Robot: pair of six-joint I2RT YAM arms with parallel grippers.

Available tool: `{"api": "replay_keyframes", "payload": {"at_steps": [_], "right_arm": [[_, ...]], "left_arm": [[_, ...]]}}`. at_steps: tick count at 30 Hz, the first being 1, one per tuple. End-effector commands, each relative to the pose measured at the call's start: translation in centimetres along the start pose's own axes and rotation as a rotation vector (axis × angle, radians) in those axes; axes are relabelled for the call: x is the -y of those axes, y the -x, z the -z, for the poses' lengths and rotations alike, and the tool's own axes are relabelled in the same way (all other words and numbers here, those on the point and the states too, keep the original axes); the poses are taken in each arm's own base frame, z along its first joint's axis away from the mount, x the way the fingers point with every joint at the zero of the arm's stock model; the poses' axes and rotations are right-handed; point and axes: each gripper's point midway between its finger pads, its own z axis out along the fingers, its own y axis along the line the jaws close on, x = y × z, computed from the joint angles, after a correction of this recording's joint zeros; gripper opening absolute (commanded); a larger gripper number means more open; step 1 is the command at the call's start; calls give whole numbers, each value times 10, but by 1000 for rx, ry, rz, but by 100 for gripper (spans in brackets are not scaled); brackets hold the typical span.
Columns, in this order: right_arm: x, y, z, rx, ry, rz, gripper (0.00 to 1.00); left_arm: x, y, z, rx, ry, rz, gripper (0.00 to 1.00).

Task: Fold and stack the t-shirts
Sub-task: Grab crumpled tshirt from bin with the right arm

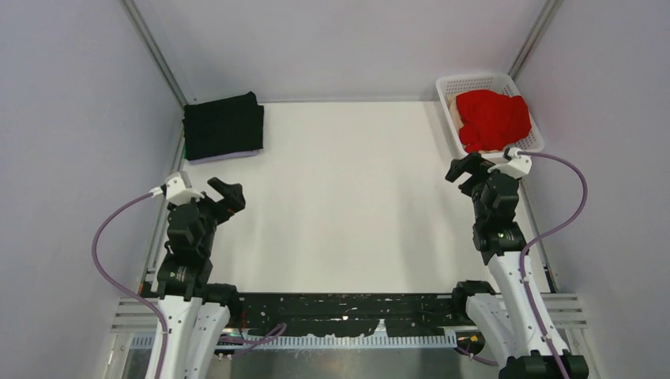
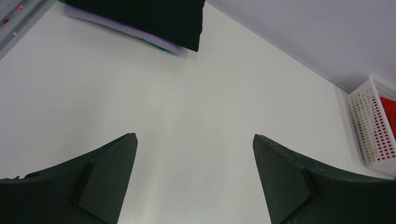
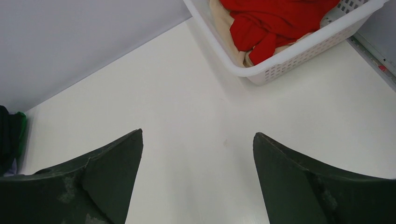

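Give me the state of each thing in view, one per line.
black t-shirt: folded, top of the stack.
lavender t-shirt: flat under the black one.
basket: upright, holding two shirts.
red t-shirt: crumpled in the basket.
beige t-shirt: crumpled beneath the red one.
left gripper: open, empty.
right gripper: open, empty.

Pale grey walls (image 1: 340,39) are enclosing a white table (image 1: 348,205) at nine, twelve and three o'clock. Metal posts (image 1: 154,51) are rising at eleven and one o'clock under even light.

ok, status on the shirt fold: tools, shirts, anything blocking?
Left tool open, empty; right tool same. Black t-shirt folded on lavender t-shirt, far-left corner; red t-shirt bunched over beige t-shirt in basket. Nothing blocking.
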Motion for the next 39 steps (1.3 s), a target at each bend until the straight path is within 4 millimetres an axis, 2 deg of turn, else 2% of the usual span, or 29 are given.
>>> {"api": "replay_keyframes", "payload": {"at_steps": [1,2,3,4,5,6,8,9,10,11,12,13,14,15,16,17,18,19,21,22,23,25,28,32,34,35,36,37,39], "right_arm": [[-22,29,-15,12,50,74,95],[-24,33,-25,-4,31,82,95],[-23,47,-28,6,-13,81,95],[-17,40,-41,-33,-61,90,96],[-17,58,-45,-15,-106,89,96],[-14,50,-61,-62,-143,108,95],[-15,61,-86,-97,-187,149,95],[-18,66,-107,-122,-208,170,95],[-11,73,-117,-122,-249,170,96],[-11,75,-140,-147,-284,176,95],[-1,79,-152,-142,-342,183,95],[2,83,-176,-143,-376,191,95],[10,85,-187,-133,-426,204,95],[13,85,-210,-135,-459,208,95],[21,83,-217,-141,-503,211,95],[24,84,-239,-134,-523,205,95],[32,74,-251,-148,-552,201,95],[34,78,-267,-132,-559,185,95],[41,69,-290,-140,-561,157,96],[37,72,-299,-133,-535,138,98],[46,55,-310,-161,-543,140,99],[55,39,-327,-180,-540,133,100],[60,14,-350,-220,-489,90,90],[71,-3,-363,-246,-464,28,82],[72,-6,-365,-251,-458,21,67],[73,-6,-365,-250,-460,21,51],[74,-4,-365,-246,-462,22,42],[74,-1,-364,-240,-464,26,20],[71,11,-362,-217,-462,30,7]], "left_arm": [[17,20,4,36,-60,-17,99],[17,21,4,33,-58,-18,99],[17,20,4,30,-55,-17,99],[16,19,3,26,-54,-14,99],[16,18,2,24,-54,-10,99],[16,16,1,23,-52,-7,99],[14,13,-3,21,-47,-4,99],[13,12,-5,20,-42,-3,99],[13,12,-7,16,-37,-3,99],[12,10,-9,10,-30,-4,99],[11,9,-10,5,-23,-6,99],[10,8,-12,-1,-18,-7,99],[9,7,-13,-4,-14,-8,99],[9,6,-15,-9,-11,-8,99],[8,5,-16,-11,-6,-7,99],[8,4,-18,-13,-7,-6,99],[7,2,-19,-17,-5,-6,99],[8,2,-21,-15,-7,-3,99],[8,-1,-23,-21,-15,-6,99],[9,-1,-23,-22,-19,-7,99],[10,-2,-24,-23,-21,-7,99],[7,-2,-26,-19,-10,0,99],[2,-3,-28,-10,15,13,99],[0,-6,-29,-15,24,16,99],[-1,-6,-30,-15,33,16,99],[-2,-6,-30,-16,36,13,99],[-3,-6,-29,-15,40,12,99],[-4,-6,-29,-15,45,11,99],[-4,-6,-28,-17,50,12,99]]}}
